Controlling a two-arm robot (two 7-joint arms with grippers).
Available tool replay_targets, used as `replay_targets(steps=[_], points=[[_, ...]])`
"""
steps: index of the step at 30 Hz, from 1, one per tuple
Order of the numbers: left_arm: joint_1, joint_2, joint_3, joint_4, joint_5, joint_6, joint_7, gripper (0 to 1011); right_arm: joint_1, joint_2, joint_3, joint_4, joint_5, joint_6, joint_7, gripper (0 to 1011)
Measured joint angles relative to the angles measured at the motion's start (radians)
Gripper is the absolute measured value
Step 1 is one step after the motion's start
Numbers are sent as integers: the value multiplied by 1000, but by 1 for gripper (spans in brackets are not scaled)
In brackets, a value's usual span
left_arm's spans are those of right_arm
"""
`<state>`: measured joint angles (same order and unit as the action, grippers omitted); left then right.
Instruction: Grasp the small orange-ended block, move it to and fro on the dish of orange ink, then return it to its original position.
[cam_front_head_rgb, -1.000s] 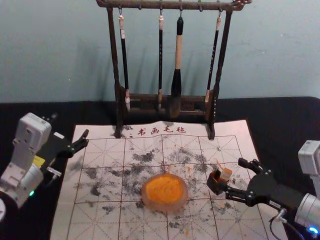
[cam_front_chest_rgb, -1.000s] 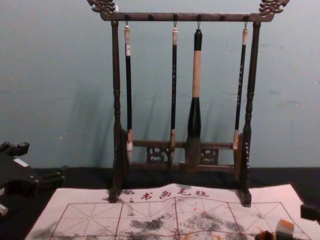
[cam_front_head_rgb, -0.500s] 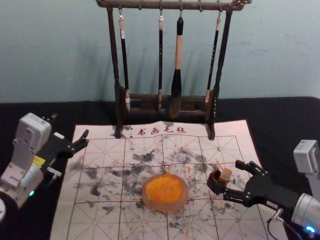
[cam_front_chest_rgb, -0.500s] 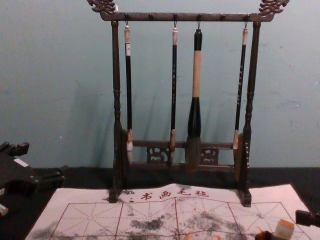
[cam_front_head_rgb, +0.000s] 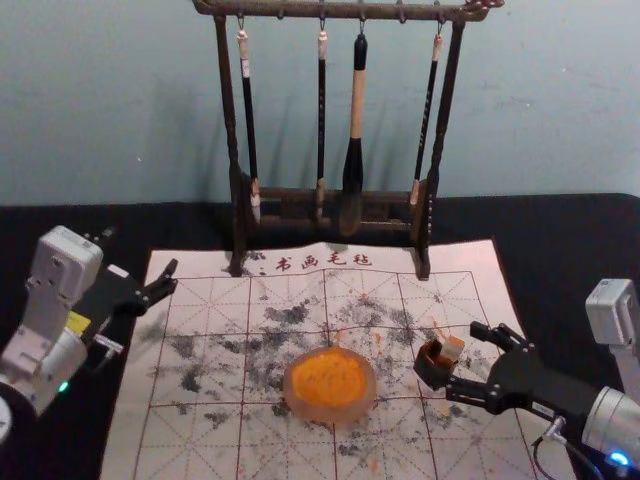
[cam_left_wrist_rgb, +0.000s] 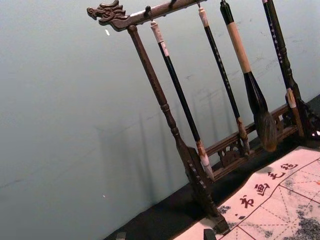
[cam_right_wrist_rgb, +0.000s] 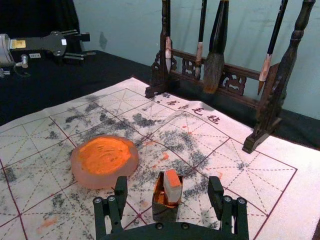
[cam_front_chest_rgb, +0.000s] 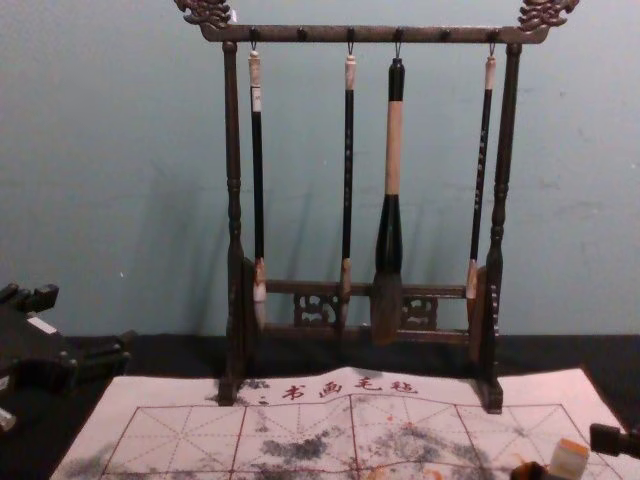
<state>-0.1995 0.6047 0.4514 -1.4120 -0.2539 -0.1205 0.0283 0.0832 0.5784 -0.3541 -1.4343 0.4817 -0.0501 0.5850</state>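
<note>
Dim light, soft shadows on the wall (cam_front_chest_rgb: 120, 150)

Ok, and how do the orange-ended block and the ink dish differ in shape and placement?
The block is narrow and angular; the dish is wide and round. The block stands at a slant in a small dark box, while the dish lies flat on the mat. The open right tool flanks the block, not the dish. Both show orange.
</note>
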Motion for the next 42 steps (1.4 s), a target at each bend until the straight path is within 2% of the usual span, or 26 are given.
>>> replay_targets(steps=[16,22,26,27,28,33,34,40,42], points=[[0,0,0,0,0,0,0,1001,-1,1,0,-1,0,-2,-1,1003],[0,0,0,0,0,0,0,1001,-1,1,0,-1,0,-2,-1,881],[0,0,0,0,0,0,0,1001,-1,1,0,-2,-1,-2,-1,758],[0,0,0,0,0,0,0,1001,-1,1,0,-2,-1,-2,-1,758],[0,0,0,0,0,0,0,1001,-1,1,0,-2,-1,-3,-1,692],[0,0,0,0,0,0,0,1001,-1,1,0,-2,-1,-3,-1,561],[0,0,0,0,0,0,0,1001,-1,1,0,-2,-1,-3,-1,489],[0,0,0,0,0,0,0,1001,-1,1,0,-2,-1,-3,-1,328],[0,0,0,0,0,0,0,1001,-1,1,0,-2,-1,-3,-1,246]])
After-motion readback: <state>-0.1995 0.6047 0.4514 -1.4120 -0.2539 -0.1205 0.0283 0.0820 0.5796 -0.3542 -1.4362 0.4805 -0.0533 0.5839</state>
